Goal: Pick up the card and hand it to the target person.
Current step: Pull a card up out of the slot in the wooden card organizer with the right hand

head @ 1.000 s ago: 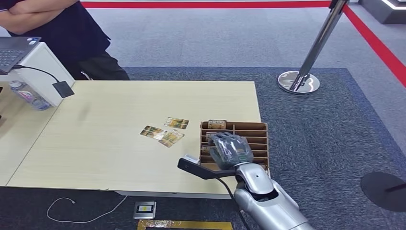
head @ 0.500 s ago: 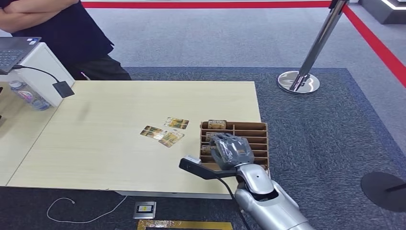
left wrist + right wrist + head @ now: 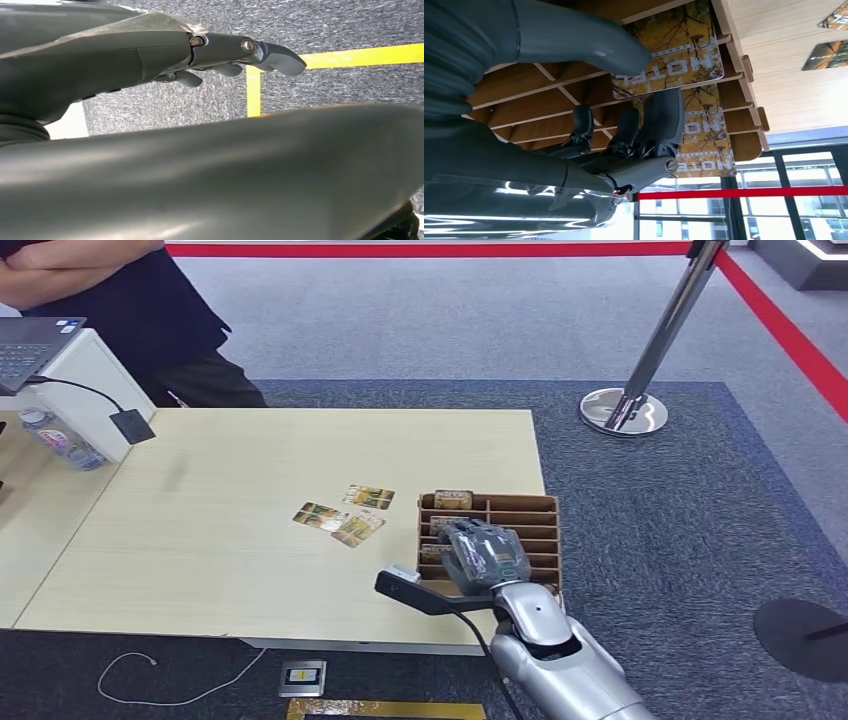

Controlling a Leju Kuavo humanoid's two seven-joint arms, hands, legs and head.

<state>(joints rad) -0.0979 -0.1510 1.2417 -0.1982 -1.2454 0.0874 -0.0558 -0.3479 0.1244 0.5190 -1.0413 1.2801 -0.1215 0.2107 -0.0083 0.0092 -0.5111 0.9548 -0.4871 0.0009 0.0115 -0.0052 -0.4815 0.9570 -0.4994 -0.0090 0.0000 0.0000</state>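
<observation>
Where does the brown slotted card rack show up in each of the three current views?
Head view: the card rack sits at the table's near right corner, partly under the right hand.
Right wrist view: the rack's wooden slots lie close behind the hand.
Left wrist view: I cannot find the rack here, just the left hand above grey carpet.
Shared landmark: the yellow hotel cards standing in the rack.

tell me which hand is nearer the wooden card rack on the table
Right. The right hand is over the card rack, fingers at a hotel card. The left hand hangs over carpet with yellow floor tape.
</observation>
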